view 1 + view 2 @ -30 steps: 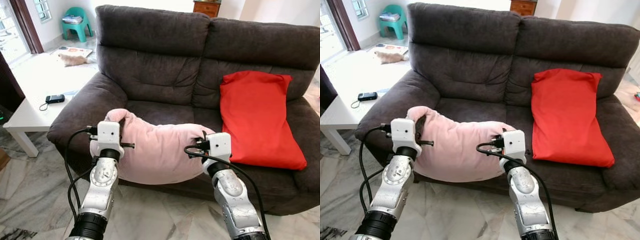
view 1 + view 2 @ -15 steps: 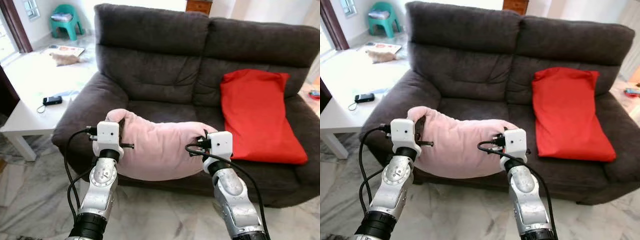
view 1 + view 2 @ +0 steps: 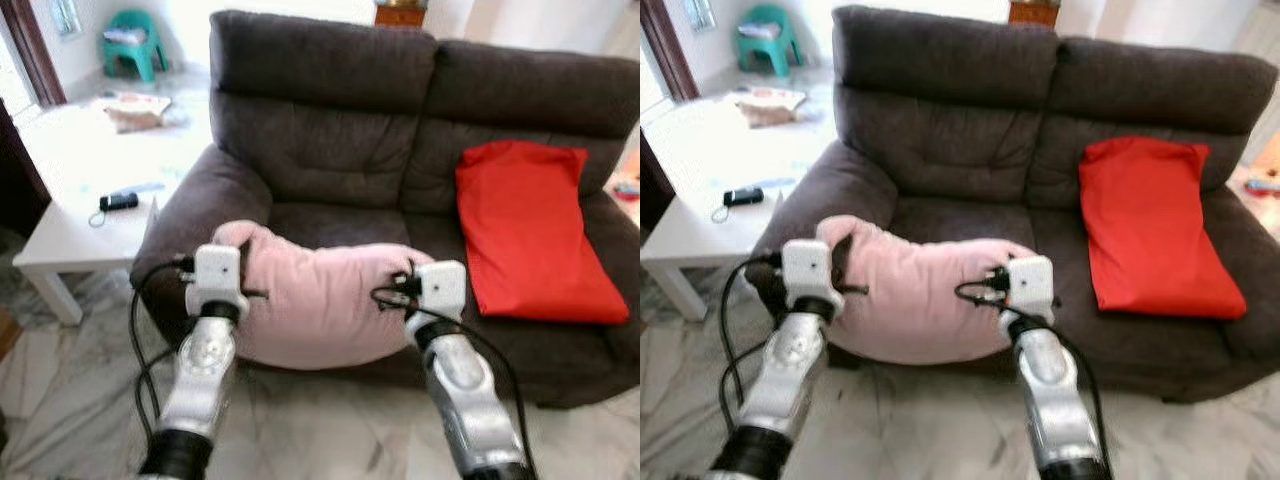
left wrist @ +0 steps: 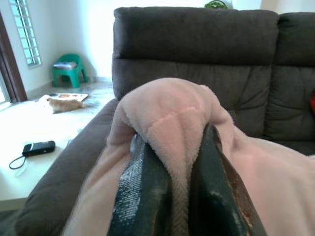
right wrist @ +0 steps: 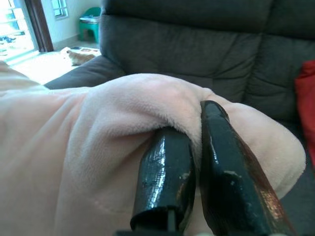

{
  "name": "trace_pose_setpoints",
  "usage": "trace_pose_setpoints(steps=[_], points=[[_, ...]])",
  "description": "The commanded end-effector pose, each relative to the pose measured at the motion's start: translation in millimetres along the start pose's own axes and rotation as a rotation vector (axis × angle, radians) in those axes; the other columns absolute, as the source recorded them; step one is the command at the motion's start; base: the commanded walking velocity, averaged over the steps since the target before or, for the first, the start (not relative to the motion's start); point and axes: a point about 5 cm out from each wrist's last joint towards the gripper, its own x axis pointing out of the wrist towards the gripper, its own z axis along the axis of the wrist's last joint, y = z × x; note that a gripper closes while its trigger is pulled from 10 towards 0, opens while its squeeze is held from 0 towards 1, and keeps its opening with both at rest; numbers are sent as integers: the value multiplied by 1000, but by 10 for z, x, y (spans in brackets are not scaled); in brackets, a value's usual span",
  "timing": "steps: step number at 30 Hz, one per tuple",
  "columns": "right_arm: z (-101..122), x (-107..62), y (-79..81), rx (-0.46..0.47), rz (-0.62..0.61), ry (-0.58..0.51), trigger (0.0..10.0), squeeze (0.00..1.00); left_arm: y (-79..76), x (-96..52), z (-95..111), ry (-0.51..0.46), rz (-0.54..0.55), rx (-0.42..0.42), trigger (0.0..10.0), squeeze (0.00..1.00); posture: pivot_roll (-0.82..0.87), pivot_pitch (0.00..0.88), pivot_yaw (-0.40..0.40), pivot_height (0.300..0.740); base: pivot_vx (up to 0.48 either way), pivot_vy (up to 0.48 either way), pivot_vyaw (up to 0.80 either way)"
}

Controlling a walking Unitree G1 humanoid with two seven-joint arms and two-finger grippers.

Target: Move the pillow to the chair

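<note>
Dark sofa (image 3: 330,130) ahead. Pink pillow (image 3: 320,300) lifted clear, just before sofa's seat edge. Left end effector (image 4: 172,182) and right end effector (image 5: 197,167) clamped on opposite ends, for even carry.

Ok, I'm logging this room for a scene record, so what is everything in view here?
pink pillow: 1, pale pink, held before the sofa's left seat
red pillow: 1, red, leaning on the sofa's right seat
sofa: 1, dark grey, ahead
table: 1, white, left of the sofa
phone: 1, black, on the table
small chair: 1, green, far left
left gripper: pinching the pillow's left end
right gripper: pinching its right end
</note>
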Motion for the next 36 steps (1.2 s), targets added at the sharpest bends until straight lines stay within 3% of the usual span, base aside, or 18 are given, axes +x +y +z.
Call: trace_pose_setpoints(steps=[1,36], points=[[193,55,11,-8,16,-88,10000,0,-172,45,126,-60,-71,-12,10000,0,-21,0,-63,740,0,0,0],[279,77,79,18,42,-155,10000,0,-135,98,310,-130,-49,-21,10000,0,-15,0,-46,740,0,0,0]])
